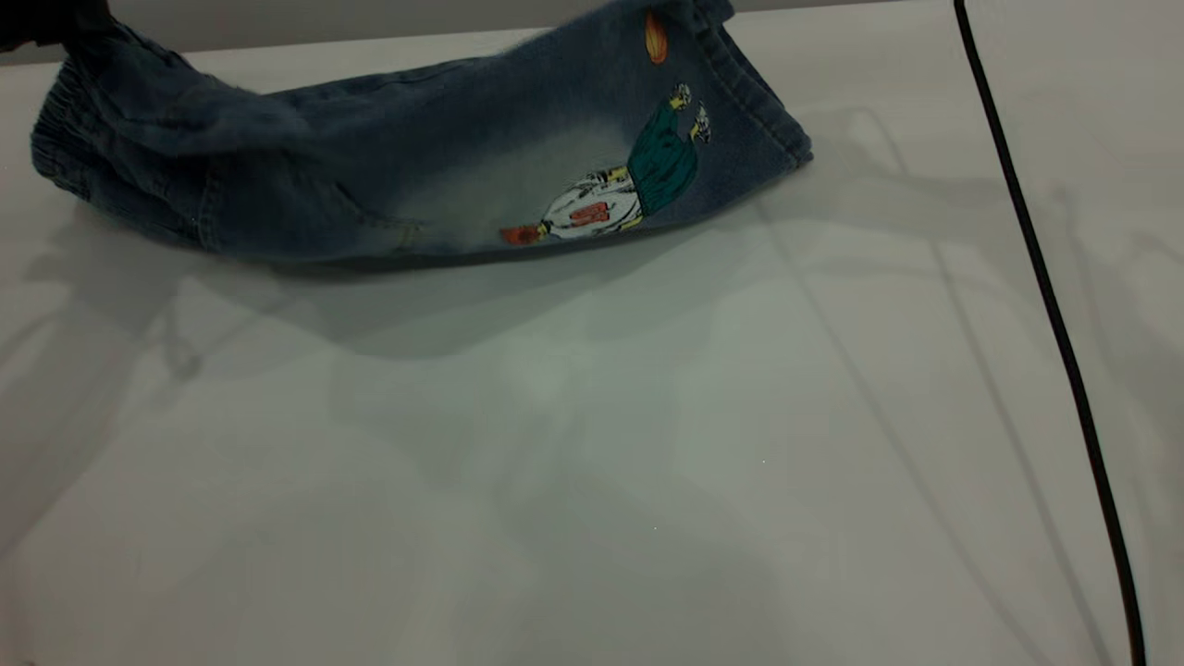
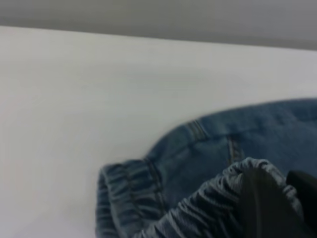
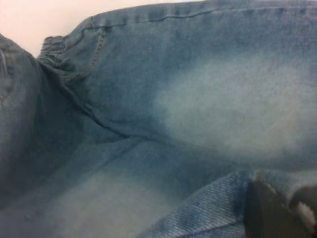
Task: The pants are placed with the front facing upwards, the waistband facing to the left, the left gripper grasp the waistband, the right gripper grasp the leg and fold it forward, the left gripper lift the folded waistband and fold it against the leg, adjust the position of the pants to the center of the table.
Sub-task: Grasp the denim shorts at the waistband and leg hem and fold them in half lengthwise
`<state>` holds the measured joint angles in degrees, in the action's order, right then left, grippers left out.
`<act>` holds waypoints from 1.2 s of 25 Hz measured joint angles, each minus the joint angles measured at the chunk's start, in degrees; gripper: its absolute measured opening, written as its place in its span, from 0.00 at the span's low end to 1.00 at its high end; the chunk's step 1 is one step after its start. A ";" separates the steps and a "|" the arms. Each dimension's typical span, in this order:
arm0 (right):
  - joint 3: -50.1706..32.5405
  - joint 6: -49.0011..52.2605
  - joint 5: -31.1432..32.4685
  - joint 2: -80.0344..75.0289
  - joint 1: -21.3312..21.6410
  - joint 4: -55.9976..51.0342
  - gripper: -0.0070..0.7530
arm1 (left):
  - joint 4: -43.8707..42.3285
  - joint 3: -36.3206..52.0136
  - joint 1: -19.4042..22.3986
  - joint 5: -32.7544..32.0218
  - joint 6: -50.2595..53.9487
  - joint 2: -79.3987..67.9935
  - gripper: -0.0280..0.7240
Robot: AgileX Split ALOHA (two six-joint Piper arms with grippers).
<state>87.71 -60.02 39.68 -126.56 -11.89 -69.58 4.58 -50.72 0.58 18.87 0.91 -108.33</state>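
The pants (image 1: 370, 176) hang lifted at both ends along the far edge of the table (image 1: 592, 481), their middle sagging onto the surface, the cartoon player print turned toward the room. At the exterior view's left the waistband (image 2: 208, 203) is raised; the left wrist view shows the left gripper (image 2: 277, 208) with a dark finger pressed into the gathered elastic, pinching it. At the right, the hem of the leg (image 1: 740, 83) rises out of frame; the right wrist view shows the right gripper (image 3: 280, 210) clamped on the denim cuff above the pale faded fronts. By the look of it, this is the lengthwise fold, mid-carry. The next move calls for both ends to travel forward together and settle evenly, edges matched. A black cable (image 1: 1045, 277) crosses the table's right side, well apart from the pants.
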 joint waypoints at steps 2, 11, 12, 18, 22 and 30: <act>1.85 2.36 0.00 -1.26 0.15 2.39 0.03 | 0.05 -1.16 0.65 -0.65 0.00 -1.27 0.18; 8.90 7.50 0.15 -5.86 2.57 7.15 0.03 | -0.02 -7.66 1.00 -2.76 -0.39 -6.18 0.18; 9.56 7.50 0.39 -6.52 2.96 7.15 0.03 | -0.02 -8.33 1.00 -3.20 -0.39 -6.70 0.18; 12.90 7.98 0.57 -9.77 3.85 7.28 0.03 | -0.08 -11.75 1.00 -4.68 -0.91 -9.22 0.18; 15.56 8.04 0.33 -11.58 4.01 7.28 0.03 | -0.08 -13.22 1.00 -5.50 -2.79 -10.72 0.18; 16.19 8.61 -2.83 -12.51 4.01 8.14 0.05 | -0.08 -13.45 1.00 -5.02 -4.36 -11.67 0.18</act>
<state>103.91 -51.41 36.85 -139.07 -7.88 -61.44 4.51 -64.17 1.59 13.85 -3.45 -120.00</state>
